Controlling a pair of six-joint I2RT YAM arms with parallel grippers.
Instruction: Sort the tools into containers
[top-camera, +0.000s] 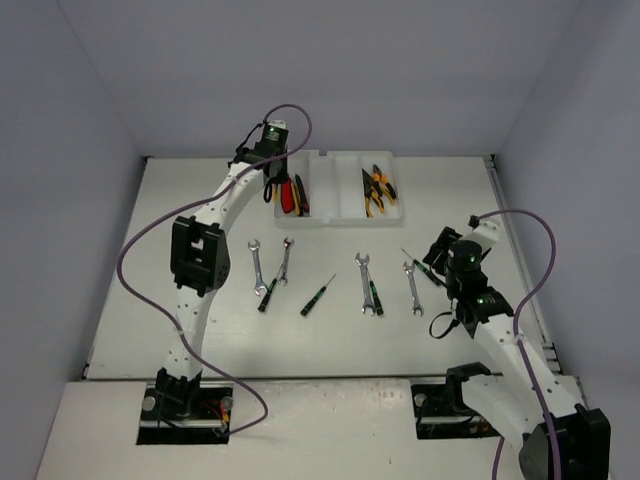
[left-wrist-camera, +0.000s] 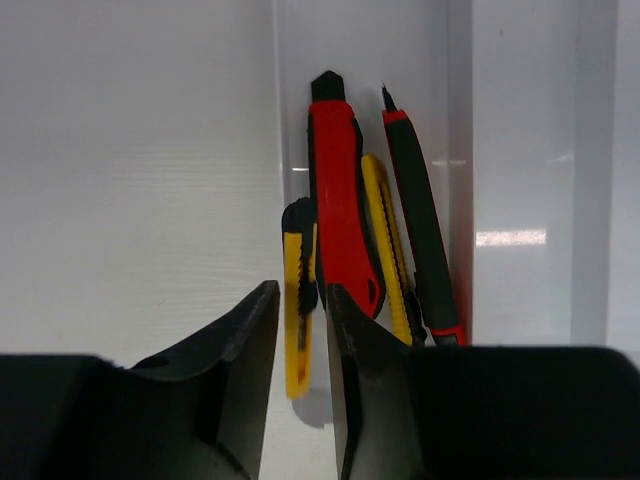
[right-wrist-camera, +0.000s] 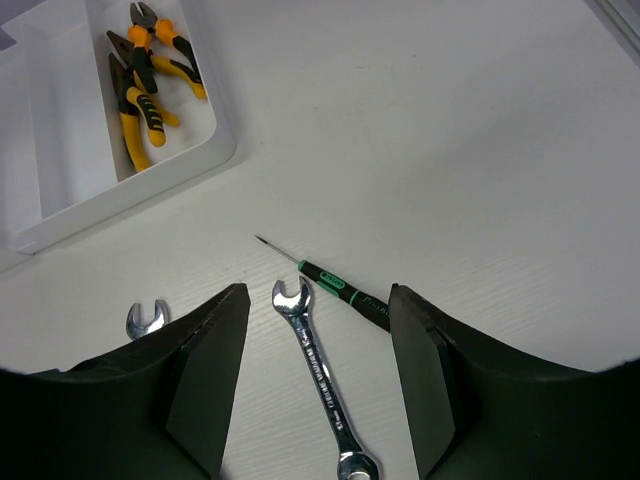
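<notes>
Top external view: cutters (top-camera: 290, 195) and pliers (top-camera: 377, 190) lie in the tray (top-camera: 340, 202); four wrenches (top-camera: 363, 275) and four screwdrivers (top-camera: 318, 296) lie unsorted on the tabletop (top-camera: 450, 200) in front of it. Left pincer (left-wrist-camera: 300, 292), barely parted and empty, hangs above the cutters; right pincer (right-wrist-camera: 317, 300), half open and empty, hovers over a wrench.

Inspection of the white-shelled left arm (top-camera: 195, 320): moulded links, one boxy black joint housing (top-camera: 195, 253) at mid-length, and a black wrist block carrying a small green indicator light (top-camera: 272, 128). The white-shelled right arm (top-camera: 530, 375) is of matching build, with two green lights on its black housings. A thin purple cable (top-camera: 122, 265) loops loose beside each arm. The black base mount (top-camera: 180, 400) is boxy. The left hand (left-wrist-camera: 303, 330) has two matte black, wedge-shaped fingers (left-wrist-camera: 245, 370). The right hand (right-wrist-camera: 318, 298) is likewise black, with flat inner faces.
</notes>
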